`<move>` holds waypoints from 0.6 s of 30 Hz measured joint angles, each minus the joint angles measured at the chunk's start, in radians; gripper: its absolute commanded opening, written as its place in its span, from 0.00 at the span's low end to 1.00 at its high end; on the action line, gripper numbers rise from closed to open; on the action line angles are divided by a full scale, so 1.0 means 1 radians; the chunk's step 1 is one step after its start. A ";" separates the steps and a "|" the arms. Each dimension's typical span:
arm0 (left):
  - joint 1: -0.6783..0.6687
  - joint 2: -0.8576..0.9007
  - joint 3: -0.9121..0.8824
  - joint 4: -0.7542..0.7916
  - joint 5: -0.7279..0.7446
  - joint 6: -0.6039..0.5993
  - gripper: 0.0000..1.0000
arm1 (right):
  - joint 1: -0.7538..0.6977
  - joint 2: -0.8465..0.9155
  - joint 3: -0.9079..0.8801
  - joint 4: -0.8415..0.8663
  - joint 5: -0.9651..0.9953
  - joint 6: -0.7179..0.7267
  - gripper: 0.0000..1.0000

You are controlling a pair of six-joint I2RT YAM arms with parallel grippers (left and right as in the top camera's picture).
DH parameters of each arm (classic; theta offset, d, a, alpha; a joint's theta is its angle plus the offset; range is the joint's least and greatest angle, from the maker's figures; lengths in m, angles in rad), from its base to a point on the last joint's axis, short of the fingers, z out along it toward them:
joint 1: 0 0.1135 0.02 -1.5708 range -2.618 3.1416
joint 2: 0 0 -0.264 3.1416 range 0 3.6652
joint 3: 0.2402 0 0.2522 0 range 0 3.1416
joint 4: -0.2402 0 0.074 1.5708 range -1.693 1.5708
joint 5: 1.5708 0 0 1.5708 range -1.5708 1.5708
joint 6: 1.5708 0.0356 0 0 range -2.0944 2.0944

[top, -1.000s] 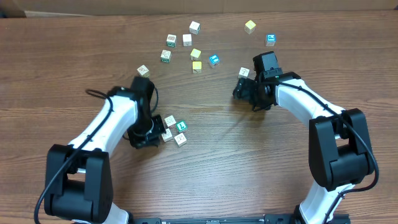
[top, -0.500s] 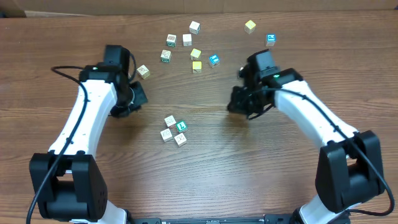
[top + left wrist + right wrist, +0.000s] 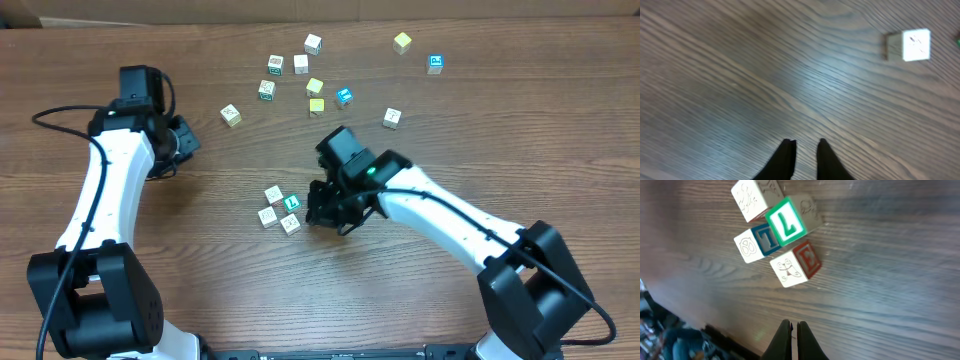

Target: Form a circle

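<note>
The circle (image 3: 280, 208) is a tight cluster of small printed cubes at the table's middle, one of them with a green face (image 3: 291, 203). In the right wrist view that green "L" cube (image 3: 785, 221) sits among whitish cubes, with a red "E" cube (image 3: 796, 267) nearest the fingers. My right gripper (image 3: 314, 212) is just right of the cluster, shut and holding nothing (image 3: 794, 325). Far off at the upper left, my left gripper (image 3: 186, 140) hangs over bare wood (image 3: 805, 145). Its fingers stand slightly apart with nothing between them.
Loose yellow, blue and white cubes lie scattered across the back of the table, among them a white one (image 3: 231, 115), a yellow one (image 3: 317, 106), a blue one (image 3: 344, 96) and a white one (image 3: 392, 118). A single white cube (image 3: 910, 45) shows ahead of the left fingers.
The left arm has pulled away from the cluster up to the far left, and its jaws have parted a little. The right gripper closed and swung from the right-hand white cube over to the cluster.
</note>
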State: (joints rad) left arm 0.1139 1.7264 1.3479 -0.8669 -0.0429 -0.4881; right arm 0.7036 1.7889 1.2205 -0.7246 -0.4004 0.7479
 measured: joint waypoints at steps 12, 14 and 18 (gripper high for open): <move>0.018 0.000 0.000 0.004 -0.015 0.002 1.00 | 0.116 0.000 -0.087 0.104 0.169 0.241 0.04; 0.018 0.000 0.000 0.004 -0.015 0.002 1.00 | 0.114 0.000 -0.106 0.120 0.176 0.269 0.04; 0.018 0.000 0.000 0.004 -0.015 0.002 1.00 | 0.109 0.005 -0.117 0.142 0.181 0.299 0.04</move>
State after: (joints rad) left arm 0.1318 1.7264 1.3479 -0.8631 -0.0582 -0.4866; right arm 0.8124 1.7939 1.1030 -0.5823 -0.2192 1.0466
